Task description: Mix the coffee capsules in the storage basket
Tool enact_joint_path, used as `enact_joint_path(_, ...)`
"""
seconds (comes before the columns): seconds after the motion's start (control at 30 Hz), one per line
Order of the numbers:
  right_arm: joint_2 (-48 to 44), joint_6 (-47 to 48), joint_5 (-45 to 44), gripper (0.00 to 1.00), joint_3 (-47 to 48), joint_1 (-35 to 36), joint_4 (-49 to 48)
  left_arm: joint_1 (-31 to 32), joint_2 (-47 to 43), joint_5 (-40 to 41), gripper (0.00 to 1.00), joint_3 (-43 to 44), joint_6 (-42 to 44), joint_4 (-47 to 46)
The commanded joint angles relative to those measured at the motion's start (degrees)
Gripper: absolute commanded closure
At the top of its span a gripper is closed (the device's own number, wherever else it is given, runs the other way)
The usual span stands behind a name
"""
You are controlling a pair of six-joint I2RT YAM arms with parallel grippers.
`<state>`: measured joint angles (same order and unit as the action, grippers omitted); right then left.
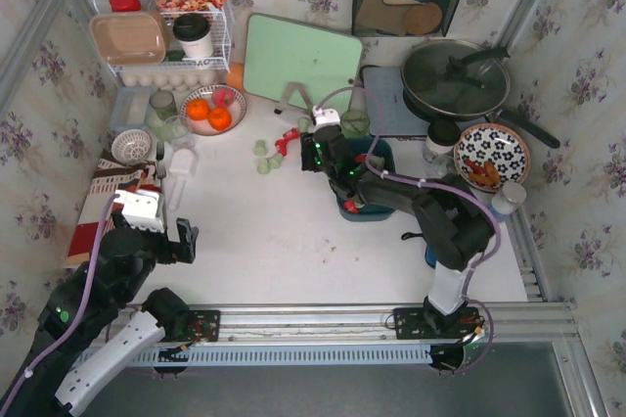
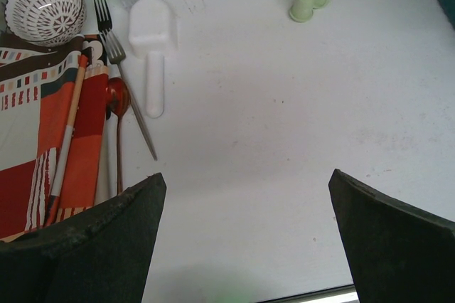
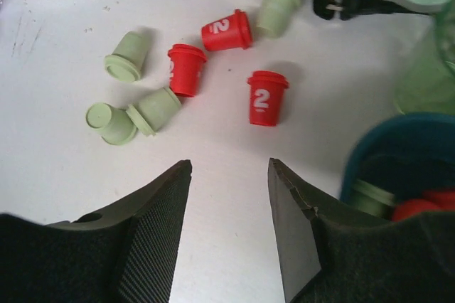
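At the near left edge of the table (image 2: 284, 104), the left gripper (image 2: 246, 175) hangs with its jaws spread wide, holding nothing. Further in, the right gripper (image 3: 229, 164) stands parted and empty, just short of seven loose coffee capsules (image 3: 268, 97), which lie beside the storage basket (image 3: 384, 143). Its wrist view shows green and red capsules inside the basket. From above, the arm covers most of it.

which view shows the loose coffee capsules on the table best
Right wrist: seven loose red and pale green plastic coffee capsules lie close and sharp, numbers readable. Top external shows them tiny; left wrist catches only five, at its top edge.
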<state>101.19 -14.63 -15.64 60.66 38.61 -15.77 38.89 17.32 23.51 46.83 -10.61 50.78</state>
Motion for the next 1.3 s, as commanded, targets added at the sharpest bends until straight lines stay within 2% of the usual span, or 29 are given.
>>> enact_joint_path(0.0, 6.2, 1.9, 1.5, 0.47, 5.2, 0.2, -1.1, -0.2, -0.3, -1.0, 0.01, -0.2, 0.3, -2.3)
enact_joint_path(0.2, 13.8, 3.4, -2.5, 0.49, 11.4, 0.2, -1.0, -0.3, -0.6, -1.4, 0.01, -0.4, 0.5, -2.5)
enact_joint_path(0.47, 19.2, 4.2, -5.2, 0.5, 15.0, -0.3, -0.4, -0.6, -0.9, -2.0, 0.01, -0.5, 0.8, -2.6)
enact_joint_path(0.67, 20.7, 1.2, -2.8, 0.51, 15.1, -2.1, 0.2, -0.7, -1.5, -2.1, 0.01, -0.6, 0.9, -2.7)
enact_joint_path(0.97, 24.0, 0.1, 3.1, 0.53, 20.1, -4.1, 5.0, -0.8, -1.4, -2.1, 0.01, -0.6, 0.8, -2.7)
enact_joint_path(1.1, 24.2, 0.0, 3.2, 0.58, 20.5, -4.2, 5.5, -0.9, -1.3, -2.0, 0.01, -0.6, 0.8, -2.7)
enact_joint_path(1.2, 23.8, -0.1, 3.5, 0.7, 20.2, -4.3, 5.6, -1.0, -1.3, -2.0, 0.01, -0.6, 0.8, -2.7)
enact_joint_path(1.27, 23.1, -0.5, 3.6, 0.74, 19.6, -4.3, 5.7, -1.0, -1.3, -2.0, 0.01, -0.6, 0.8, -2.7)
